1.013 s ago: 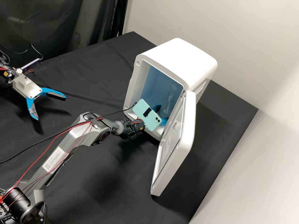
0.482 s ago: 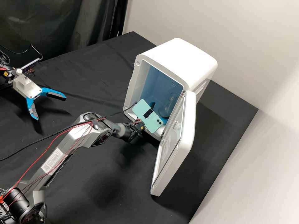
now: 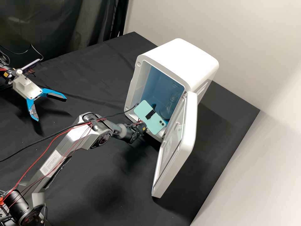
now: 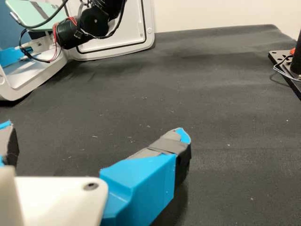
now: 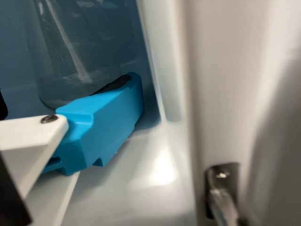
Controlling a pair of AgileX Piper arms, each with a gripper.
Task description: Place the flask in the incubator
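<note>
The flask (image 3: pixel 169 105) is being supported by the floor of the incubator (image 3: pixel 185 62), upright, its long axis vertical, close to the hinge-side wall behind the open door (image 3: pixel 175 147). Its rounded base is lying straight ahead of the right jaws and is being touched by them on one side; it is not being pinched. The left jaws are being held spread near the worktop's (image 3: pixel 94 78) left edge, well apart. Clear, seemingly empty glass is being shown.
</note>
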